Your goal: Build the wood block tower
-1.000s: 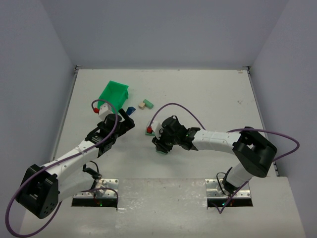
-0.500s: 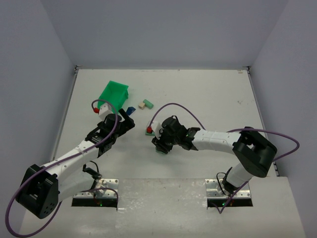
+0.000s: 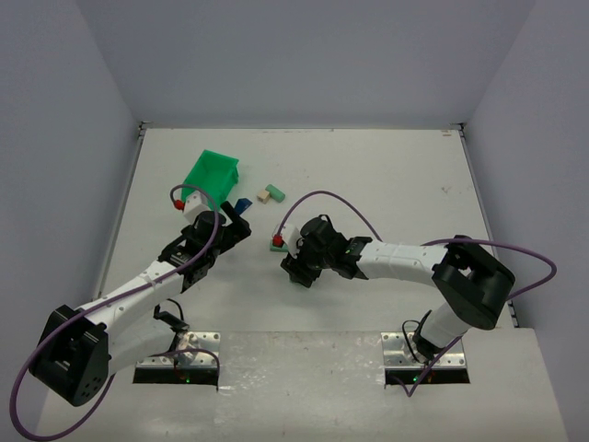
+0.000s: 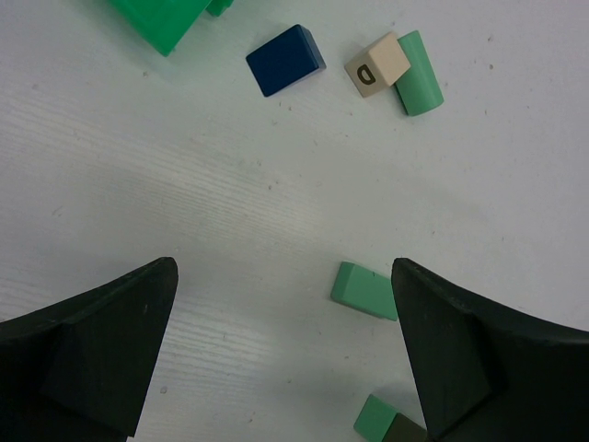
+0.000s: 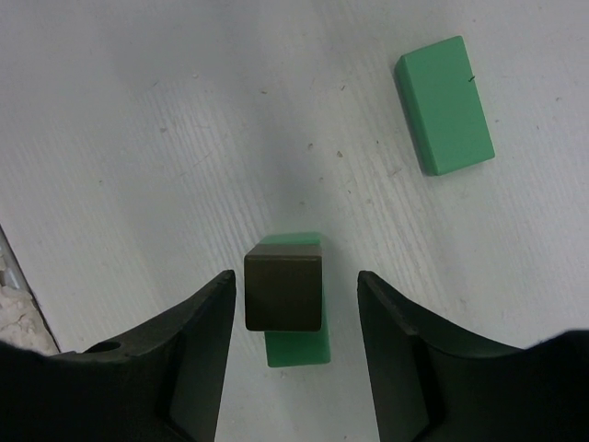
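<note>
Green bin (image 3: 212, 170) contents unclear. Left fingers (image 4: 92, 359) apart. Right fingers (image 5: 179, 368) apart, flanking two-block tower (image 5: 283, 293).

Off the bin (image 3: 212, 172): lone block (image 4: 285, 60) just near-right, lettered cube (image 4: 377, 66) touching rounded block (image 4: 419, 86) further right, two-block stack (image 5: 283, 293) farthest near-right.

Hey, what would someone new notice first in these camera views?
The bright green bin at the far left of the table catches the eye first. Near the middle, the right pincer is open astride a dark block sitting on a green block. The left pincer hangs open, with a dark blue block just ahead of it.
</note>
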`<action>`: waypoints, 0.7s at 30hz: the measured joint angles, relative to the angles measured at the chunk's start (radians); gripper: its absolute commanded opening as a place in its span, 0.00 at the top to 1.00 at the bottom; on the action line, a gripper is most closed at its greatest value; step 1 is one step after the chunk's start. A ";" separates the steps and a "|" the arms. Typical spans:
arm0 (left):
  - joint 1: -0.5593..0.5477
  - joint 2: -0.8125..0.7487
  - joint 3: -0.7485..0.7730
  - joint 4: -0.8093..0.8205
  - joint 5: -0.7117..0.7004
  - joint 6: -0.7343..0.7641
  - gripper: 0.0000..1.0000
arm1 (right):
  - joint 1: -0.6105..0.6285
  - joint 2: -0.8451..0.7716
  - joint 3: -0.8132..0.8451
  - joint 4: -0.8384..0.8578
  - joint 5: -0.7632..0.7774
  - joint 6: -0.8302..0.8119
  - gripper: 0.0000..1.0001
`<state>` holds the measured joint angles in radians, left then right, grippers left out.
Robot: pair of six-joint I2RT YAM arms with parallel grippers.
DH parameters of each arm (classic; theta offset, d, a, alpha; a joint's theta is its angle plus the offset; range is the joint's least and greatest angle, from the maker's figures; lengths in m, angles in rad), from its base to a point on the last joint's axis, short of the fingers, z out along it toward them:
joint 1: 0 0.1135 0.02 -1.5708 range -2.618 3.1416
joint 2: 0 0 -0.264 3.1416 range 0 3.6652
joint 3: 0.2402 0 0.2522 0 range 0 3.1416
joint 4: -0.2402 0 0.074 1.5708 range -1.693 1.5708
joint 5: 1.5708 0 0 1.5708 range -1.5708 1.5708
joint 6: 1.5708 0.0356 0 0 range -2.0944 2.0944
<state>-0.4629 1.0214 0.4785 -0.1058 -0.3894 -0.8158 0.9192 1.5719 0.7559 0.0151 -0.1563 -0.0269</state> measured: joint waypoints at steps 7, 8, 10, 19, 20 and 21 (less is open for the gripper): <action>0.000 0.000 0.000 0.013 0.014 0.003 0.00 | 0.000 -0.006 -0.008 0.003 0.030 0.000 0.41; 0.000 0.000 0.000 0.013 0.016 0.003 0.00 | 0.000 -0.007 -0.009 0.003 0.033 0.000 0.41; 0.000 0.000 0.000 0.013 0.016 0.004 0.00 | 0.000 -0.008 -0.010 0.003 0.043 0.000 0.40; 0.000 0.000 -0.003 0.018 0.017 0.005 0.00 | 0.000 -0.017 -0.019 0.003 0.051 0.000 0.37; 0.000 0.000 -0.003 0.019 0.017 0.005 0.00 | 0.000 -0.020 -0.021 0.003 0.051 0.000 0.37; 0.000 0.000 -0.003 0.019 0.017 0.005 0.00 | 0.000 -0.023 -0.023 0.003 0.051 0.000 0.37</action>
<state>-0.4629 1.0210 0.4759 -0.0868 -0.3725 -0.8108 0.9192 1.5490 0.7330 0.0181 -0.1051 -0.0269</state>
